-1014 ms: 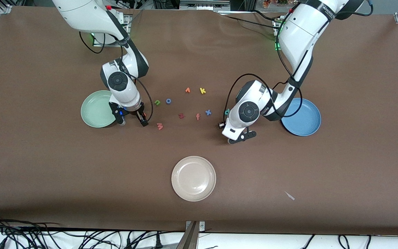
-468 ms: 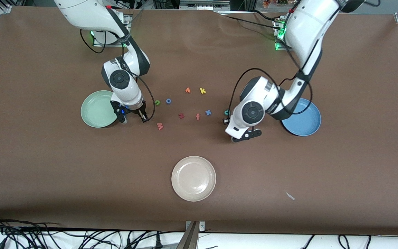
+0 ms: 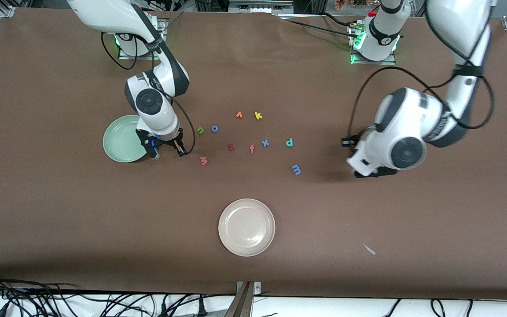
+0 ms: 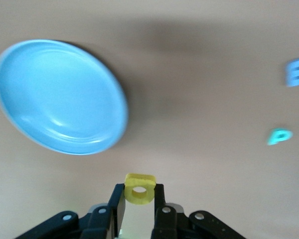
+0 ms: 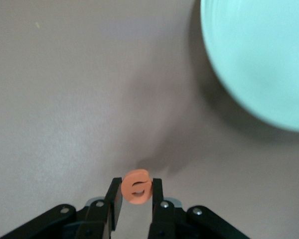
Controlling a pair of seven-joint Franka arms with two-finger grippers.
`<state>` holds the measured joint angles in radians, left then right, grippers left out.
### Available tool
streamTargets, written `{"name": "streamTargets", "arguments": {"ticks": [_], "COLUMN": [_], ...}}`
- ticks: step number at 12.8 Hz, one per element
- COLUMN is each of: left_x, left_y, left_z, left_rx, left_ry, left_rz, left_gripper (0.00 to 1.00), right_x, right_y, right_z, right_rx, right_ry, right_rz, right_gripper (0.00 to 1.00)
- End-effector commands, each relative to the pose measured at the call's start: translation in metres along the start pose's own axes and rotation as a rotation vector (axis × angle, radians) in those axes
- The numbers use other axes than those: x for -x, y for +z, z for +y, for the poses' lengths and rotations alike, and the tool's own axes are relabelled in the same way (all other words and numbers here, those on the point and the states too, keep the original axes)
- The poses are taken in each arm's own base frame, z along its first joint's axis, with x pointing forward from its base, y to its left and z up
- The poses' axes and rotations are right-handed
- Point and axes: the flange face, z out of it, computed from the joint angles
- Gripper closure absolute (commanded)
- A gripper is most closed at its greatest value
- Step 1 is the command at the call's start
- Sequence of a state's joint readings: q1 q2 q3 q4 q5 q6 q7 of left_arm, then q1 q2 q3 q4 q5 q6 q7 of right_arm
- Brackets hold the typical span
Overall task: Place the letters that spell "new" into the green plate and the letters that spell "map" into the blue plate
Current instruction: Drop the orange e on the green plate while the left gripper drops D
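Note:
My right gripper [image 3: 180,150] is shut on the orange "e" [image 5: 136,186], low over the table beside the green plate [image 3: 120,140]. My left gripper [image 4: 139,194] is shut on the yellow "a" [image 4: 139,181], over bare table beside the blue plate [image 4: 60,97]; the left arm hides that plate in the front view. Lying loose on the table are the green "n" [image 3: 200,130], pink "w" [image 3: 203,161], teal "p" [image 3: 289,142] and blue "m" [image 3: 296,169].
Mid-table lie a blue "o" [image 3: 214,128], another orange letter [image 3: 239,115], yellow "k" [image 3: 258,116], dark red "z" [image 3: 230,147], salmon "f" [image 3: 251,149] and blue "x" [image 3: 265,143]. A cream-white plate [image 3: 246,227] sits nearer the front camera.
The left arm swung away from the letters toward the blue plate with the yellow "a", uncovering the "m" and "p". The right gripper closed on the orange "e" beside the green plate.

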<state>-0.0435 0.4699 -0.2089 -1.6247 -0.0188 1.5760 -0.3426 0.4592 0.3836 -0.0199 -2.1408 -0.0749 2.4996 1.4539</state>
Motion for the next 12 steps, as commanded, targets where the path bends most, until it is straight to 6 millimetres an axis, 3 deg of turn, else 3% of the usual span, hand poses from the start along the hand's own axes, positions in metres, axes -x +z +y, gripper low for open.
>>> {"name": "streamTargets", "arguments": {"ticks": [1,3,4,6,8,9,11,12], "left_x": [-0.017,-0.042,-0.051,-0.066,-0.078,-0.08,-0.077,-0.069], "left_y": [0.018,0.054,0.075,0.103,0.129,0.131,0.123,0.101], "left_z": [-0.062,-0.091,-0.095,-0.117,-0.128,-0.131,-0.129,-0.124], "left_rx": [-0.031,-0.059,-0.075,-0.072,-0.048,-0.042,-0.044,-0.041], "left_ry": [0.075,0.062,0.066,0.053,0.079,0.075,0.077,0.077], "left_rz": [-0.044,-0.099,-0.132,-0.178,-0.204,-0.197,-0.192,-0.183], "left_gripper": [0.82,0.82,0.82,0.78,0.77,0.64,0.0,0.0], "right_x": [-0.044,-0.08,-0.094,-0.124,-0.134,-0.133,-0.127,-0.127], "right_y": [-0.027,-0.036,-0.034,-0.021,-0.004,0.006,0.029,0.032], "right_z": [0.018,0.039,0.053,0.079,0.097,0.103,0.117,0.118], "right_rx": [0.026,0.056,0.074,0.098,0.097,0.095,0.069,0.068], "right_ry": [-0.119,-0.203,-0.247,-0.297,-0.309,-0.321,-0.327,-0.327], "right_rz": [0.018,0.018,0.012,-0.011,-0.053,-0.051,-0.023,-0.021], "right_gripper": [0.88,0.88,0.88,0.88,0.88,0.88,0.87,0.84]}}
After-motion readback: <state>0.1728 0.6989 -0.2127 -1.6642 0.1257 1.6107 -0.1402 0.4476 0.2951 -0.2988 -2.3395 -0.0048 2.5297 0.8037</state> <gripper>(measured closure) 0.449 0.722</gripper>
